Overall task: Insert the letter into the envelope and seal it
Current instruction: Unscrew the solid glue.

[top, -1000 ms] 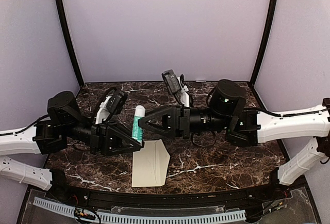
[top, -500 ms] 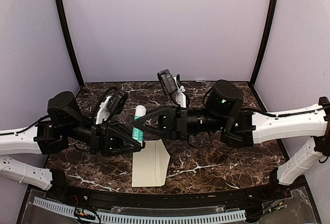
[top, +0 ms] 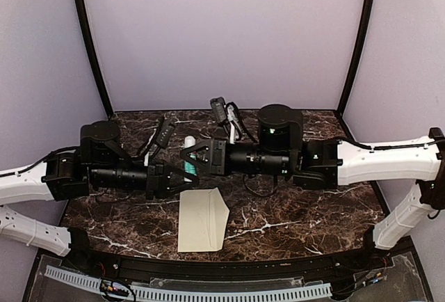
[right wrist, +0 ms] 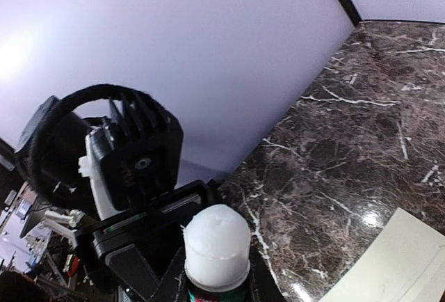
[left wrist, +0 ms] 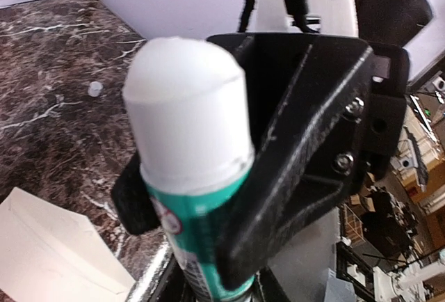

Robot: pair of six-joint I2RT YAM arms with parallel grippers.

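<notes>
**Operator:** What has changed in the last second?

**Technician:** The right gripper (top: 195, 157) has closed. A second ago its jaws stood apart beside the glue stick (top: 189, 170). Now they clamp the stick, just under its white cap (left wrist: 188, 100) as far as the left wrist view shows. Both arms have shifted posture, and the stick has moved with them.

**Operator:** And the left gripper (top: 179, 177)?

**Technician:** No change in its grip. It stays clenched on the lower part of the same stick, which stands upright between the two grippers, above the table (top: 299, 211).

**Operator:** Where do we find the envelope (top: 201, 222)?

**Technician:** Flat on the table near the front edge, just in front of the grippers and touched by neither. It lies where it lay before, its pointed flap toward the right. We judge it unsealed.

**Operator:** And the letter?

**Technician:** We see no separate sheet, so we cannot tell whether it is inside.

**Operator:** What does this mean for the task?

**Technician:** We judge that the two-handed hold prepares for uncapping. Gluing and pressing the flap are not yet done.
</notes>
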